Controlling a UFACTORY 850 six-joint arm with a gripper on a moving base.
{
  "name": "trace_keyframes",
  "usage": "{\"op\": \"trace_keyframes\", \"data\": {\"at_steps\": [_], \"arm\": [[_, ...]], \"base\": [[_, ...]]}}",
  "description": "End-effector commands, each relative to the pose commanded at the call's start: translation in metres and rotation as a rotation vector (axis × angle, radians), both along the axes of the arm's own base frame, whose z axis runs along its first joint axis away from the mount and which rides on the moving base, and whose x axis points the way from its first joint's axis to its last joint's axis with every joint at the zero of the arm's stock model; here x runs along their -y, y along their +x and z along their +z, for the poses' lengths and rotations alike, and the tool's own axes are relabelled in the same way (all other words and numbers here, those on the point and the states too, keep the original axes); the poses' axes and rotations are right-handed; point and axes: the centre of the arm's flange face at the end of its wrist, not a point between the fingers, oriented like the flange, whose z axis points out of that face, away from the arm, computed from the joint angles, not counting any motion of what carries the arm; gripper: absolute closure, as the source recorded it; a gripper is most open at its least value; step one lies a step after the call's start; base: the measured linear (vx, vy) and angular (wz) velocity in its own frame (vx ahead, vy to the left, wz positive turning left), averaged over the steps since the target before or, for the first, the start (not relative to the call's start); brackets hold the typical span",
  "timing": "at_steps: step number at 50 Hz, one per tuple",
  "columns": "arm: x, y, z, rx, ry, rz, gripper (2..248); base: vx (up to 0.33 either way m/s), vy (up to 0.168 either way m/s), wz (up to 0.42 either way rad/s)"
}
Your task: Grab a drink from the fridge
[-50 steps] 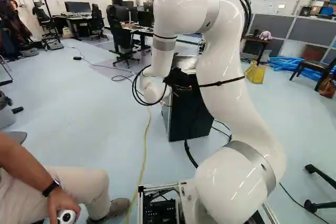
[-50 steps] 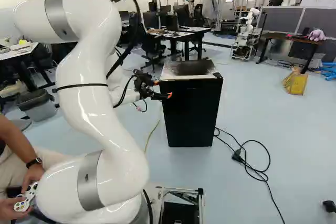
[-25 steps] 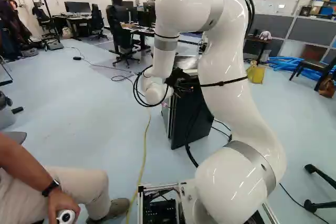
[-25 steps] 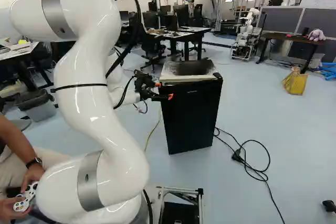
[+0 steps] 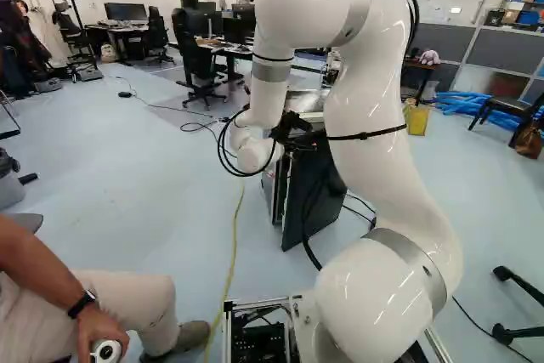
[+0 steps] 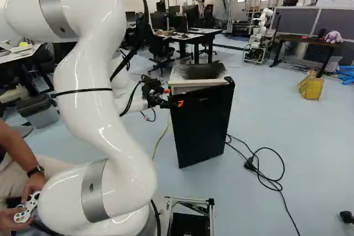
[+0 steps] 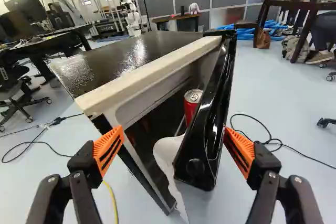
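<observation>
In the right base view my gripper is at the near left upper corner of the black fridge door, which stands ajar from the fridge. The wrist view has the gripper open, its orange pads wide apart. The free end of the door lies between them, one finger close to its outer face; whether they touch, I cannot tell. Through the gap, a red can shows upright inside the fridge, partly hidden by the door. A white curved piece hangs at the door's inner side.
Black cables lie on the floor beside the fridge, and a yellow cable runs nearer the base. A seated person's leg is close on the left. Farther back are desks, a yellow bag and another robot.
The fridge door has swung farther open, its free edge coming toward the base. My arm has drawn back slightly, the gripper staying by the door's edge. The base has not moved.
</observation>
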Motion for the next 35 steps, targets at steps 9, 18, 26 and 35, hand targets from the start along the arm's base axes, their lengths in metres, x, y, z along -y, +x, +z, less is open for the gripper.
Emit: {"op": "trace_keyframes", "data": {"at_steps": [9, 18, 26, 35], "arm": [[0.003, -0.008, 0.001, -0.008, -0.002, -0.005, 3], [0.006, -0.016, 0.001, -0.016, -0.005, -0.009, 3], [0.009, -0.023, 0.002, -0.023, -0.007, -0.014, 3], [0.012, -0.031, 0.002, -0.032, -0.010, -0.019, 3]], "base": [[0.000, 0.000, 0.000], [0.000, 0.000, 0.000], [0.000, 0.000, 0.000], [0.000, 0.000, 0.000]]}}
